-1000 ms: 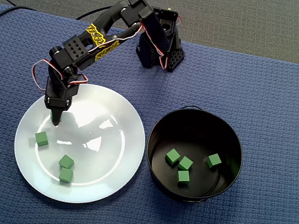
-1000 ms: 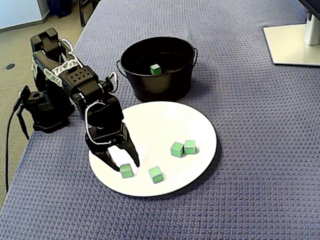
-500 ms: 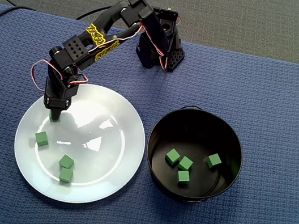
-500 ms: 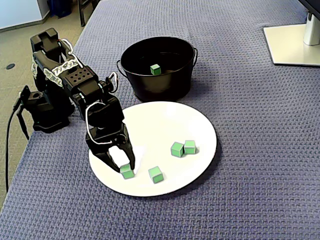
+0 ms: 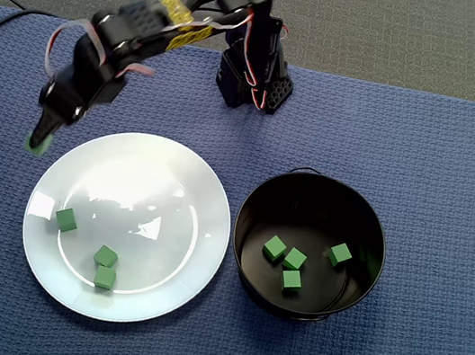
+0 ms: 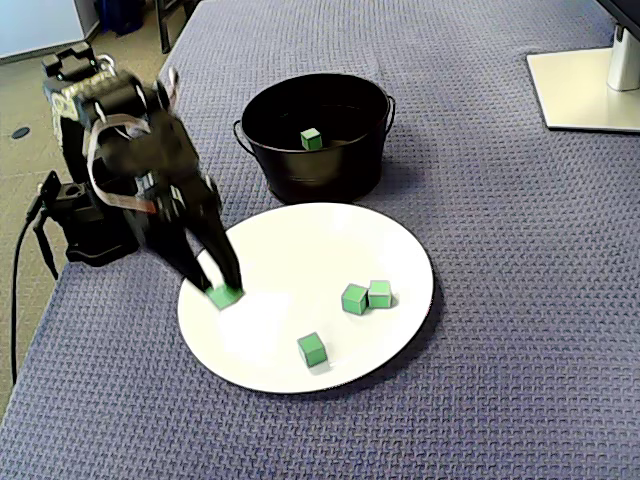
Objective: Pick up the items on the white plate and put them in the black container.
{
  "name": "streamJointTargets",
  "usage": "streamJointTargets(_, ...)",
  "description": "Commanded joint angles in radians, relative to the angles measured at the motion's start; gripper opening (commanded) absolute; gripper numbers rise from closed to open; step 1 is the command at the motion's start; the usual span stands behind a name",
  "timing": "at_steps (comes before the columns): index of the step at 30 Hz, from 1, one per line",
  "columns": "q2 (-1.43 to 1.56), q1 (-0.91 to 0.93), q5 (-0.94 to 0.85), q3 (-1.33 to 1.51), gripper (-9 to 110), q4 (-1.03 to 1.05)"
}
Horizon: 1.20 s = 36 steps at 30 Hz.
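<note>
My gripper (image 5: 38, 141) is clamped on 1 green cube (image 6: 224, 297), raised over the blue cloth just off the white plate (image 5: 174, 176) in one fixed view and over the plate's left part in the other. 4 cubes (image 5: 295, 259) lie in the black container (image 5: 321, 196). 3 more (image 5: 106, 256) sit on the plate, so I judge the job about half done. I can't read the yellow markings (image 5: 181, 15) on my arm (image 5: 131, 23).
</note>
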Motion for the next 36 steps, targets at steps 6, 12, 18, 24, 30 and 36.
streamJointTargets(6,0.460,-0.408,0.009,0.109,0,0.101)
streamJointTargets(12,0.640,-0.784,-0.092,0.284,0,0.189)
streamJointTargets(18,0.709,-1.065,-0.224,0.453,0,0.206)
streamJointTargets(24,0.693,-1.170,-0.396,0.716,0,0.037)
streamJointTargets(30,0.635,-1.177,-0.396,0.773,0,-0.054)
streamJointTargets(36,0.644,-1.154,-0.388,0.841,8,-0.118)
